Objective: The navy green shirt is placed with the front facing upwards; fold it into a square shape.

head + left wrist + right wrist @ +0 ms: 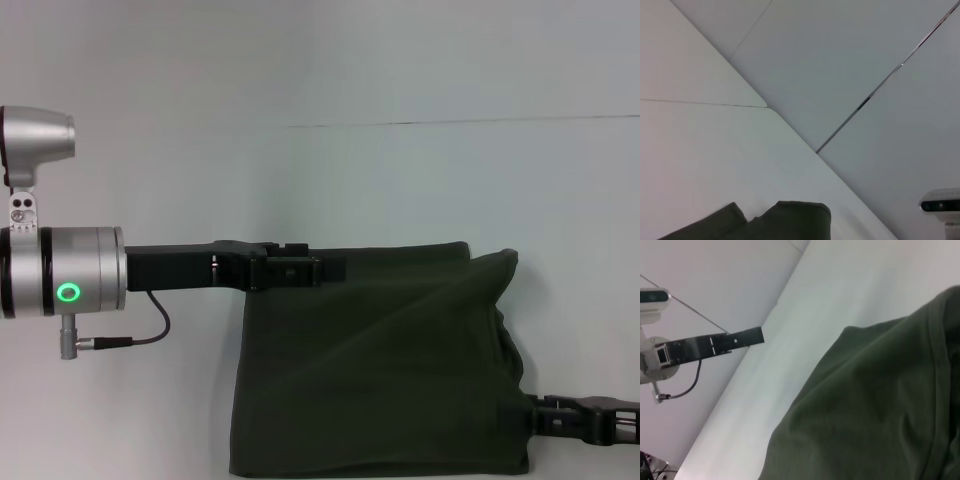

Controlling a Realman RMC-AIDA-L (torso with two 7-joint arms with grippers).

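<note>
Dark olive-green shirt (380,370), plain, no print showing, on a white surface (420,180). Left gripper (300,268) black, its arm silver with a glowing green ring (68,292); right gripper (560,415) black.

The left arm (60,270) is a stout silver cylinder banded with 2 black rings, carrying a glowing green ring light (68,292), a small bracket with 2 screws above it and a rounded silver wrist camera (38,135) at the top. A thin black cable (150,325) loops from a grey plug under the cylinder back to the matte black left gripper (330,268), a long, flat, boxy piece with small pale marks on its side. The right gripper (585,418) is black too, built of open, link-like segments.
</note>
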